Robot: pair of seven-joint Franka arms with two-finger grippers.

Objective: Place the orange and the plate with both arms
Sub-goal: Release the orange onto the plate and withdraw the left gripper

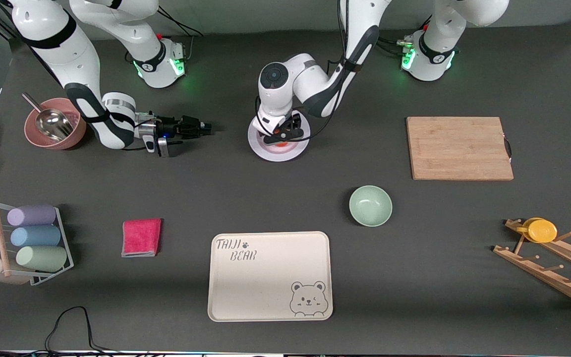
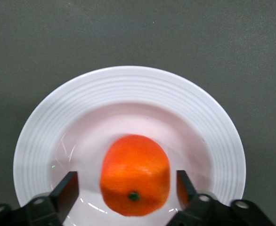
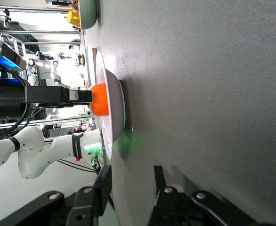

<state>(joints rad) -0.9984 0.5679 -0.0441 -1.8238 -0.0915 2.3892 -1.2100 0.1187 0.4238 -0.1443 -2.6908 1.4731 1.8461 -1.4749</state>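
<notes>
**Listener:** Where do the orange and the plate sit right now?

**Operator:** The table (image 1: 285,198) is dark grey. I use the plate (image 1: 260,146) as my landmark; it lies mid-table, close to the arm bases. Toward the right arm's end from the plate, my right gripper (image 1: 205,128) lies low and level, pointing at the plate's rim but short of it. Its fingers (image 3: 103,184) are parted with nothing between them. That arm waits.

**Listener:** And the fruit?

**Operator:** The orange (image 2: 134,175) rests in the plate's shallow centre, stem spot up. My left gripper (image 2: 127,188) is straight over it, fingers open, one on each side. Each finger shows a slim gap to the peel, so I judge nothing is gripped.

**Listener:** How would you do this step well?

**Operator:** I take it that the orange is set down and the step is release. I would lift the left gripper straight up, fingers wide, so neither pad nudges the fruit into a roll. The plate is glossy and I expect it to slide easily. So the right gripper should meet the rim squarely and low, and close gently. Past the plate toward the left arm's end lies a wooden board (image 1: 459,148).
</notes>
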